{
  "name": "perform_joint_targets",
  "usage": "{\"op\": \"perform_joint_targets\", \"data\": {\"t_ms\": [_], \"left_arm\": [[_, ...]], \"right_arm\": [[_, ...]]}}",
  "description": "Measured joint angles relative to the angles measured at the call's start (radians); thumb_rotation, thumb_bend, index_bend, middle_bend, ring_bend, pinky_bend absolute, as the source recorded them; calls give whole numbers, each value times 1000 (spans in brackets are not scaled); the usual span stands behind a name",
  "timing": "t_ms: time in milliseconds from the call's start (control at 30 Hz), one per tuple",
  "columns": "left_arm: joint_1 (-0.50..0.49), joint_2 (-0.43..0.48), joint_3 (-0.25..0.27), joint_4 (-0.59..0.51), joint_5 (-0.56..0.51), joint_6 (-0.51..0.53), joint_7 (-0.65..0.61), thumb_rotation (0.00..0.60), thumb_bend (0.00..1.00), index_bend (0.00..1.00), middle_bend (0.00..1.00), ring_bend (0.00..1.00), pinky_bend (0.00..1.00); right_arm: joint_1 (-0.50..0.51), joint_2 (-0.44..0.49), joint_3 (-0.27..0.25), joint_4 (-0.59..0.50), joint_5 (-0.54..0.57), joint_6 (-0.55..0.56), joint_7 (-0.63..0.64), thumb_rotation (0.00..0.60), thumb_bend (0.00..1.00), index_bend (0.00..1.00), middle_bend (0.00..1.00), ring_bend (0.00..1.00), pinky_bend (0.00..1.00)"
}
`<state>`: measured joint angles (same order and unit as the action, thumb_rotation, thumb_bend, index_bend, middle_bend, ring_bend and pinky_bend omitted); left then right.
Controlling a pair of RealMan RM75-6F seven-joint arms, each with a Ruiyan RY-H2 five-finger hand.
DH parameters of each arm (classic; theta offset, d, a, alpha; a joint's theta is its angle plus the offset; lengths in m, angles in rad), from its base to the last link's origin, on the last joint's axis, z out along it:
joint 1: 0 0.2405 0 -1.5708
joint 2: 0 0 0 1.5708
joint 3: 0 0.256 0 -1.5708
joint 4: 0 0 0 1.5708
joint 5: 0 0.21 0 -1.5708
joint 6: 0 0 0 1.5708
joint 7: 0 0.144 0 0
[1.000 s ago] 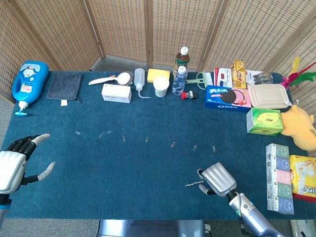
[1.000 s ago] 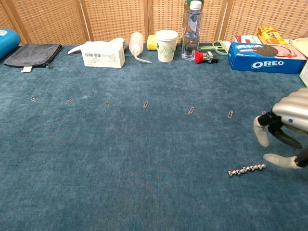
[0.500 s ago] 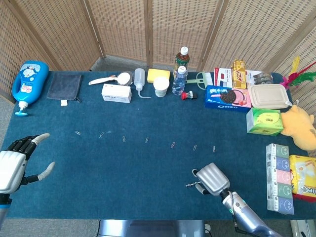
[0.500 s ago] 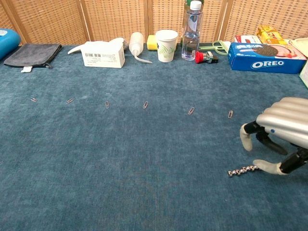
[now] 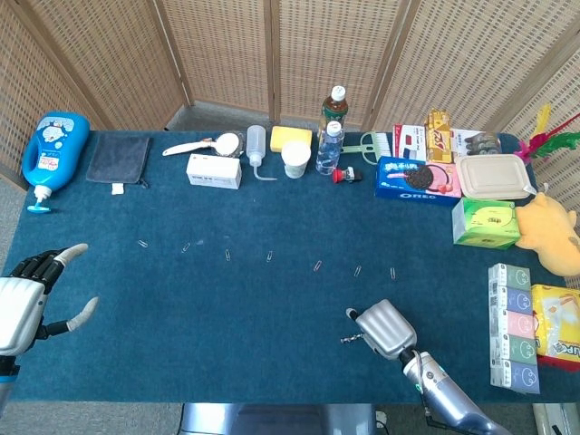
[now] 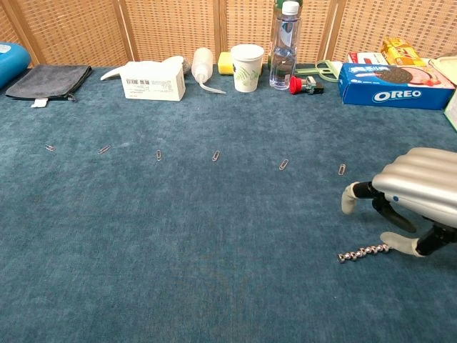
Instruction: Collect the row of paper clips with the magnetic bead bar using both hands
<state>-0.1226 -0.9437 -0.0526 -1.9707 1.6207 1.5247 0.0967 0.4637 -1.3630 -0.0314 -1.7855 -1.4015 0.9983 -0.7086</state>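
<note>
Several paper clips (image 5: 269,256) lie in a row across the middle of the blue table (image 5: 181,308); the chest view shows the same row of clips (image 6: 216,155). The magnetic bead bar (image 6: 363,252) lies flat on the cloth near the front right, and the head view shows the bead bar (image 5: 352,339) just left of my right hand (image 5: 385,330). That right hand (image 6: 414,193) hovers over the bar's right end, its fingers (image 6: 350,201) apart and the thumb tip touching the bar's end. My left hand (image 5: 23,304) stays at the front left, fingers spread and holding nothing.
Along the back edge stand a white box (image 5: 214,170), a squeeze bottle (image 5: 256,145), a paper cup (image 5: 295,159), water bottles (image 5: 330,145) and an Oreo box (image 5: 416,178). A blue jug (image 5: 54,149) and grey pouch (image 5: 119,159) sit back left. Snack packs (image 5: 513,326) line the right edge.
My right hand has slid to the left, so its thumb now meets the bead bar's right end. The bar, the clips and my left hand have stayed put.
</note>
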Motion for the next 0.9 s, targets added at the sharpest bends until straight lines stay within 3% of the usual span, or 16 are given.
{"op": "perform_joint_targets", "data": {"t_ms": [533, 900], "left_arm": [[2, 5, -2, -4, 5, 9, -5, 297, 505, 162, 258, 242, 268], [0, 11, -5, -5, 6, 10, -7, 293, 505, 160, 258, 237, 268]], "right_arm": [[11, -7, -17, -15, 54, 2, -32, 600, 446, 492, 763, 824, 910], [16, -27, -23, 0, 71, 8, -43, 600, 447, 486, 764, 825, 910]]}}
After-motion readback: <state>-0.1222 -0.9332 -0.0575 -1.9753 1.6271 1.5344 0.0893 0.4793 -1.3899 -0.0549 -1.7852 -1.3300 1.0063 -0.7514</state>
